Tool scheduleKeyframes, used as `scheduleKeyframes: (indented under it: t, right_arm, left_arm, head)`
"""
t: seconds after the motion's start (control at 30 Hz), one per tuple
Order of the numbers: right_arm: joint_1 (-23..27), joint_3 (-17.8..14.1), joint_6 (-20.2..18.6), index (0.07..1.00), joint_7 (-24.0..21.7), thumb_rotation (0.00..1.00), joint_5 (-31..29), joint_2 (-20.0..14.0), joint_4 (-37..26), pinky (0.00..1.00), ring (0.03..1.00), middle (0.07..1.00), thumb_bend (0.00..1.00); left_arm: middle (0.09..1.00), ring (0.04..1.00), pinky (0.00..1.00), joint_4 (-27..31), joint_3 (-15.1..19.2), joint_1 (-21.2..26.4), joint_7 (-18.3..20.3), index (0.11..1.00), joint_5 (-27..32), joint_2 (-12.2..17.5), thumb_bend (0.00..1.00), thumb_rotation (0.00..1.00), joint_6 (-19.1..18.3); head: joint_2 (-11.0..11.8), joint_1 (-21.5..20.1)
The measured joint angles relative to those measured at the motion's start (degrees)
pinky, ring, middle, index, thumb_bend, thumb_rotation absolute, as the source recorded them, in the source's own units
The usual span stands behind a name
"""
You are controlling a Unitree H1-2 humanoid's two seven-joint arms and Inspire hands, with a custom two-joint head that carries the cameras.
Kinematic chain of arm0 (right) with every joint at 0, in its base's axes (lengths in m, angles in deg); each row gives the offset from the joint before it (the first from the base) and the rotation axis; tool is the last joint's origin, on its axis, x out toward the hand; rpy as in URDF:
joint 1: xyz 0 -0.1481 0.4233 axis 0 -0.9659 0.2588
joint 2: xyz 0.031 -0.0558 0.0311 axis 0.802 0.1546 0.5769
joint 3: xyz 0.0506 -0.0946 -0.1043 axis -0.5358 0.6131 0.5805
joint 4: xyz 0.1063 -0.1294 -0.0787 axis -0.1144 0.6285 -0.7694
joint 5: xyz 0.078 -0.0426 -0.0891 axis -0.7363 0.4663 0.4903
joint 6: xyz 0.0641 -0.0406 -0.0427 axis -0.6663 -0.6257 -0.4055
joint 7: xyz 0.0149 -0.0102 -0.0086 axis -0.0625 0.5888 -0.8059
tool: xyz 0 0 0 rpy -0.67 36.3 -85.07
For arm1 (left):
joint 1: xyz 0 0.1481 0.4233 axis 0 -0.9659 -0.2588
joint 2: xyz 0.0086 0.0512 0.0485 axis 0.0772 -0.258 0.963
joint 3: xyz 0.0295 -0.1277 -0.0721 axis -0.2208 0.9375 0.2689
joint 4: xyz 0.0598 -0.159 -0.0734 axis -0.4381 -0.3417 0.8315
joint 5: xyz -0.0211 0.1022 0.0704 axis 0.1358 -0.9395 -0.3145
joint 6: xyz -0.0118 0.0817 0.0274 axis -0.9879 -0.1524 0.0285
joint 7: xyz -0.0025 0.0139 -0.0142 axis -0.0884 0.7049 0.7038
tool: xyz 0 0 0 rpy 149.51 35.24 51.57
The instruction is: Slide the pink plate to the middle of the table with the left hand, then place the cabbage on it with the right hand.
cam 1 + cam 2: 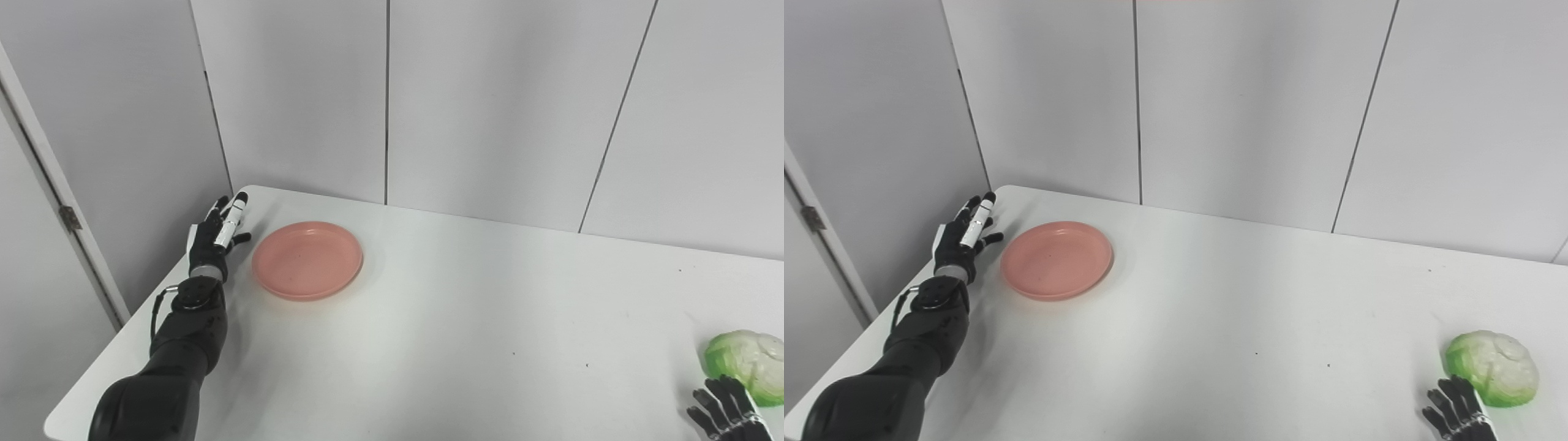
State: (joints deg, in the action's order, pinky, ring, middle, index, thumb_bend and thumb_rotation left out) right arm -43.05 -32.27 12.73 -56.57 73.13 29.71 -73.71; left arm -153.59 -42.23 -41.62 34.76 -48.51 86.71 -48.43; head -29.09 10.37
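The pink plate [307, 260] lies flat on the white table [459, 318] at the far left. My left hand [215, 236] is open with fingers spread, just left of the plate's rim, apart from it by a small gap. The green and white cabbage [748, 364] sits near the front right edge. My right hand [726, 410] is at the bottom right, fingers spread and open, just in front of the cabbage and holding nothing. In the right eye view the plate [1057, 260], the cabbage [1492, 367] and both hands [965, 236] [1456, 409] also show.
Grey wall panels [490, 104] stand close behind the table's far edge. The table's left edge runs just beside my left forearm [184, 343]. A white door frame [55, 184] is at the far left.
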Motion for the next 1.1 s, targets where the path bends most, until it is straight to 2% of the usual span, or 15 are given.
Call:
scheduleKeyframes:
  t: [0.07,0.2,0.37,0.43,0.57,0.63,0.77,0.93,1.1]
  right_arm:
    - [-0.2,0.0,0.0,0.928,0.0,1.0,0.0,-0.2,-0.1,0.89,0.907,0.927,0.84]
    - [-0.3,0.0,-0.3,0.923,0.2,1.0,0.0,-0.3,-0.3,0.88,0.902,0.921,0.84]
    - [-0.5,0.2,-0.6,0.923,0.4,0.99,0.0,-0.3,-0.7,0.88,0.9,0.92,0.84]
    - [-0.7,0.5,-0.8,0.921,0.6,0.99,0.0,-0.2,-1.2,0.88,0.898,0.918,0.83]
    - [-1.1,0.8,-1.4,0.916,0.8,0.98,0.0,-0.2,-1.8,0.87,0.894,0.914,0.82]
    - [-1.3,0.8,-1.6,0.913,1.0,0.98,0.1,0.0,-2.2,0.87,0.89,0.911,0.82]
    - [-1.5,0.8,-1.9,0.911,1.9,0.96,0.4,0.2,-2.7,0.87,0.89,0.913,0.81]
    - [-2.1,1.2,-2.7,0.901,2.3,0.95,0.8,0.6,-3.7,0.87,0.886,0.908,0.82]
    - [-2.7,1.7,-2.9,0.894,3.4,0.93,2.4,1.4,-4.7,0.84,0.869,0.898,0.84]
  left_arm:
    - [0.942,0.923,0.81,-0.4,0.7,0.0,1.7,0.93,1.4,-0.5,0.73,0.67,1.0]
    - [0.925,0.909,0.77,-0.1,0.7,-0.9,5.5,0.924,3.4,-1.9,0.76,0.66,3.0]
    - [0.91,0.89,0.72,6.0,-0.3,-3.8,9.2,0.912,3.7,-5.7,0.75,0.68,3.6]
    - [0.913,0.899,0.75,9.5,-0.5,-5.6,11.1,0.921,4.5,-7.6,0.7,0.67,3.3]
    - [0.923,0.904,0.76,16.6,-1.0,-8.4,14.2,0.933,6.2,-10.3,0.72,0.68,-0.1]
    - [0.911,0.892,0.72,20.0,-1.7,-9.9,14.9,0.927,6.5,-11.1,0.75,0.68,-1.9]
    - [0.923,0.913,0.77,26.2,-2.7,-12.6,15.4,0.952,7.5,-12.5,0.75,0.69,-5.3]
    - [0.934,0.931,0.81,30.7,-3.1,-14.5,15.4,0.943,7.9,-13.7,0.75,0.68,-8.4]
    - [0.908,0.906,0.78,34.4,-3.2,-15.4,14.3,0.917,7.9,-14.8,0.77,0.67,-12.3]
  head:
    - [-0.2,-0.2]
    - [-0.7,-0.4]
    - [-1.5,-1.1]
    - [-1.8,-1.5]
    - [-2.1,-2.3]
    - [-2.2,-2.9]
    - [-2.5,-4.0]
    - [-3.1,-6.8]
    - [-3.6,-9.0]
